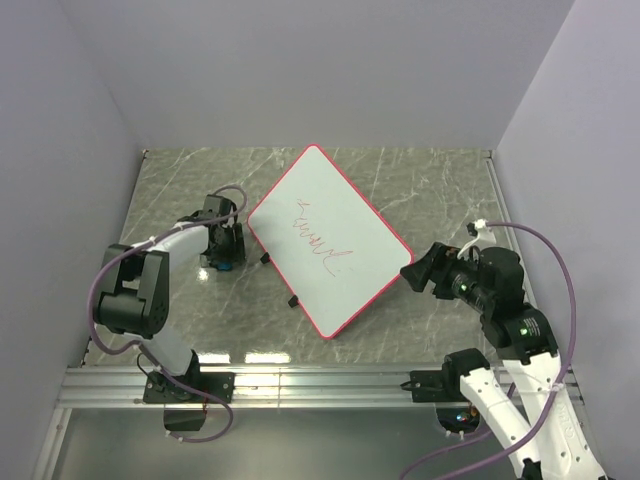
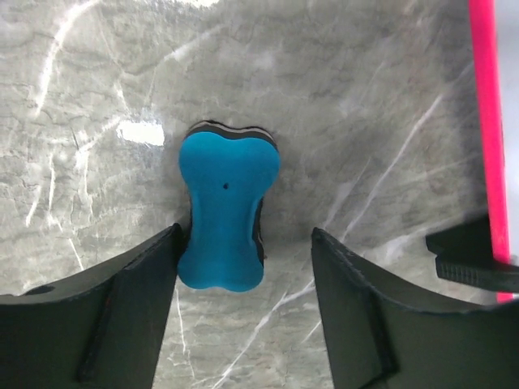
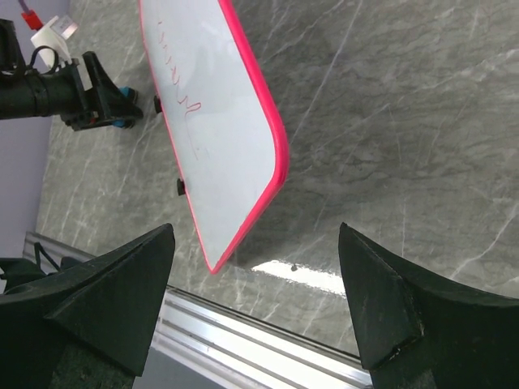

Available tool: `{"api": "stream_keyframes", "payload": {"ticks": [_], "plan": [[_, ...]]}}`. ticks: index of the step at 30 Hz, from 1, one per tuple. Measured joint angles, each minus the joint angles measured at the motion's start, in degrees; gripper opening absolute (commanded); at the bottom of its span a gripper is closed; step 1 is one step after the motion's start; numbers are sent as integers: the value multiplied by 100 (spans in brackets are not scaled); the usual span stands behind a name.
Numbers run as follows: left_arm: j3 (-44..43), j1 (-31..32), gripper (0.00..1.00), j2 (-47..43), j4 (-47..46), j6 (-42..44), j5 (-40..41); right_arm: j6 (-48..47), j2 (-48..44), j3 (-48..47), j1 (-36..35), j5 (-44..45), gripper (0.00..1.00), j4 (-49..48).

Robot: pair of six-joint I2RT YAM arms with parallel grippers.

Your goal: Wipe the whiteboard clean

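Observation:
The whiteboard [image 1: 328, 240] lies flat and diagonal in the middle of the table, white with a pink-red frame and red scribbles on it; it also shows in the right wrist view [image 3: 215, 113]. A small blue bone-shaped eraser [image 2: 225, 207] lies on the table left of the board. My left gripper [image 2: 245, 267] is open right above the eraser, whose near end sits against the left finger [image 2: 122, 316]. In the top view the left gripper [image 1: 224, 258] is low over the table. My right gripper [image 1: 413, 273] is open and empty, just off the board's right edge.
The table is grey marble [image 1: 430, 190] with purple walls around it. An aluminium rail [image 1: 320, 385] runs along the near edge. One black foot [image 2: 470, 259] of the board shows at the right of the left wrist view.

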State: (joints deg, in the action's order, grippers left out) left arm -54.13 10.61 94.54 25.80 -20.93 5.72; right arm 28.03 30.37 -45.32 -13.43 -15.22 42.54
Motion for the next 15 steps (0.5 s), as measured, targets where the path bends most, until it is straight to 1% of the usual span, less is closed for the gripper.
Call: {"api": "stream_keyframes", "payload": {"ticks": [1, 2, 4, 7, 8, 10, 11, 12, 13, 15], "plan": [[-20, 0, 68, 20, 4, -24, 17, -2, 46, -17, -4, 17, 88, -9], [-44, -2, 64, 39, 11, -52, 26, -4, 116, -48, -7, 37, 88, -13], [-122, -2, 60, 109, 17, -101, 39, -15, 341, -188, -9, 63, 88, -26], [-256, -2, 50, 238, 13, -111, 48, -74, 752, -520, -9, 66, 88, -188], [-308, -2, 42, 284, 15, -114, 61, -94, 876, -610, -9, 50, 88, -260], [-422, 0, 28, 376, 15, -109, 55, -133, 1117, -761, -9, -44, 88, -444], [-466, 0, 11, 409, 15, -120, 50, -160, 1213, -802, -9, -101, 88, -527], [-501, -2, 4, 437, 28, -131, 20, -190, 1353, -833, -9, -175, 88, -621], [-549, 0, 0, 444, 66, -92, -31, -216, 1482, -857, -9, -247, 88, -704], [-584, 0, 0, 444, 72, -103, -63, -247, 1768, -881, -9, -358, 88, -861]]}}
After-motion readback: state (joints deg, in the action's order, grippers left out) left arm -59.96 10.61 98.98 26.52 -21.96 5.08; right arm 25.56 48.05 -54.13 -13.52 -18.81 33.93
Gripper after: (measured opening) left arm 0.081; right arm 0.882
